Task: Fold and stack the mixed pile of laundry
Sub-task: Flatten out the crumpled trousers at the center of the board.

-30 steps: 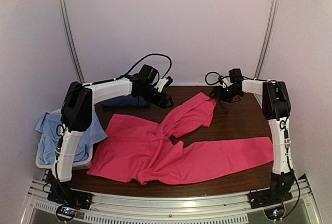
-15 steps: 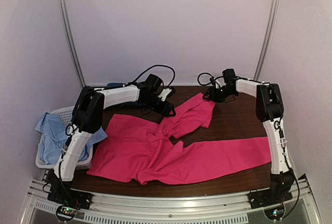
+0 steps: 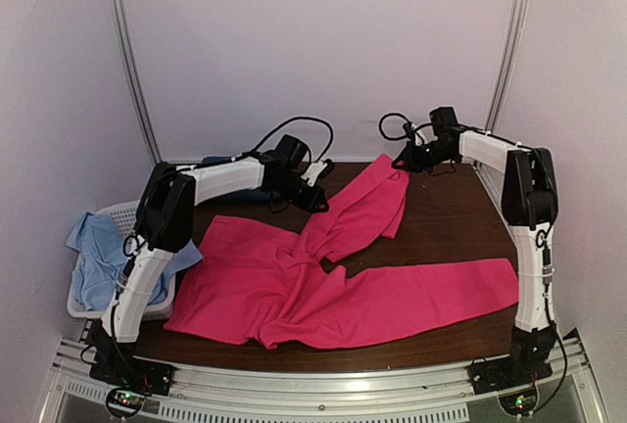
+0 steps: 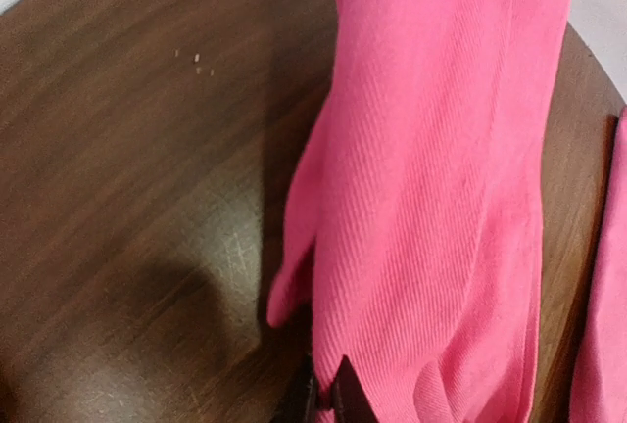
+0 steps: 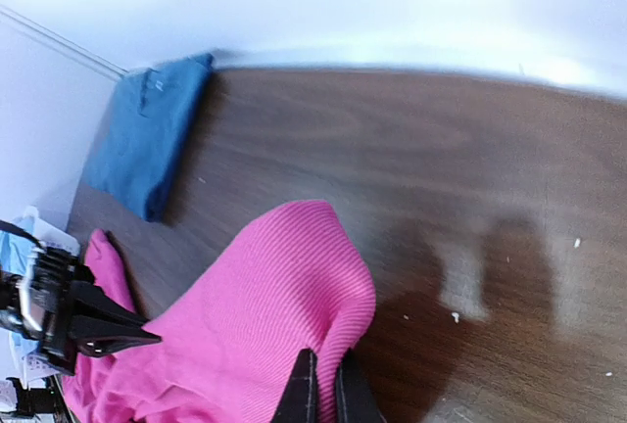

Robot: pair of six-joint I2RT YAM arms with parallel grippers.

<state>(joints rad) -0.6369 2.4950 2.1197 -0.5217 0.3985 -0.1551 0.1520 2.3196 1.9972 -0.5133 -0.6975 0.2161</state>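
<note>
Left arm (image 3: 220, 178) stretched along the far side of the table (image 3: 451, 222), left gripper (image 3: 319, 199) clenched on a fold of the magenta-pink trousers (image 3: 333, 296), right arm (image 3: 524, 188) angled inward at the back, right gripper (image 3: 403, 162) pinched on the trousers' far tip.

Soft, even overhead light, faint shadows on the table (image 5: 294, 129); the far wall (image 5: 392, 2) glares white.
</note>
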